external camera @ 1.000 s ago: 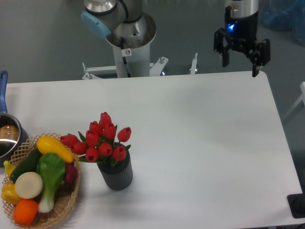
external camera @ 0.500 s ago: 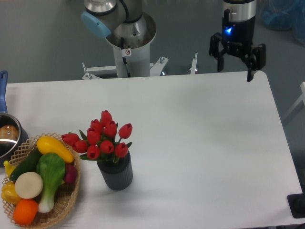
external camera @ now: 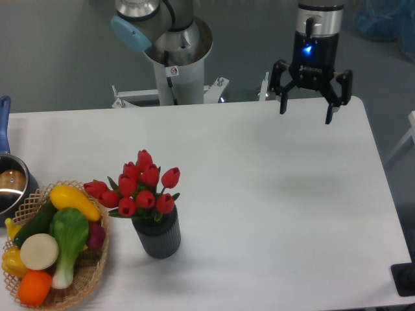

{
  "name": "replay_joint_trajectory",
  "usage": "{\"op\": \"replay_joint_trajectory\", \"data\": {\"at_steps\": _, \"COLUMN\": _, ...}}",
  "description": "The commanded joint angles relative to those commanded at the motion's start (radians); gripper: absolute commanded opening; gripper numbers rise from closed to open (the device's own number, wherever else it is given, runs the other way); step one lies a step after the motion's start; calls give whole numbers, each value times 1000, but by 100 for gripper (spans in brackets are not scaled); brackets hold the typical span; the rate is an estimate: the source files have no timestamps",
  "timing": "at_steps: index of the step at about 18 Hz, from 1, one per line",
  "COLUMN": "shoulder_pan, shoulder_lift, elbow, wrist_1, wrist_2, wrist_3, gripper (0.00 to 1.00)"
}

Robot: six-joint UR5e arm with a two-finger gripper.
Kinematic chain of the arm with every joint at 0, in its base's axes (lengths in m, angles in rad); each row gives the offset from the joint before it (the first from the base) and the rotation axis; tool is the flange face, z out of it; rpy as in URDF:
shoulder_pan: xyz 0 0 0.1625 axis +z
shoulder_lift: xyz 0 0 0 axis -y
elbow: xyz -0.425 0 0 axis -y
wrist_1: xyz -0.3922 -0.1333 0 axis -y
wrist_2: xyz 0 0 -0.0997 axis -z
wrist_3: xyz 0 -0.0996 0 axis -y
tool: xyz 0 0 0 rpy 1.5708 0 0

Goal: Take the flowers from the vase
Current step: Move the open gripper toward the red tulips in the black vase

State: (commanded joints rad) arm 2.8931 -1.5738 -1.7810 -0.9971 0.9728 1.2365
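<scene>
Approach step. My pincer (external camera: pixel 305 111), upper right of frame, fingers spread apart, holding nothing. Bunch of red tulips with green leaves (external camera: pixel 139 189) stands in dark grey ribbed vase (external camera: pixel 157 237), lower left, well apart. Next, I judge: cross white surface (external camera: pixel 272 214), descend over blooms.

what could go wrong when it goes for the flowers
The open gripper is far from the flowers, so nothing is secured yet. The blooms spread wider than the vase; closing on them may crush heads rather than grip stems. Pulling could also tip the vase toward the nearby basket.
</scene>
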Motion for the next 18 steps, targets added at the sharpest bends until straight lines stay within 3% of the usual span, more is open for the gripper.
{"op": "replay_joint_trajectory", "data": {"at_steps": 6, "shoulder_pan": -11, "shoulder_lift": -24, "elbow": -3, "wrist_1": 37, "wrist_2": -12, "wrist_3": -66, "gripper": 100}}
{"op": "replay_joint_trajectory", "data": {"at_steps": 10, "shoulder_pan": -66, "shoulder_lift": -64, "elbow": -11, "wrist_1": 146, "wrist_2": -74, "wrist_3": -69, "gripper": 100}}
{"op": "replay_joint_trajectory", "data": {"at_steps": 18, "shoulder_pan": -71, "shoulder_lift": -95, "elbow": -24, "wrist_1": 150, "wrist_2": -273, "wrist_3": -57, "gripper": 100}}
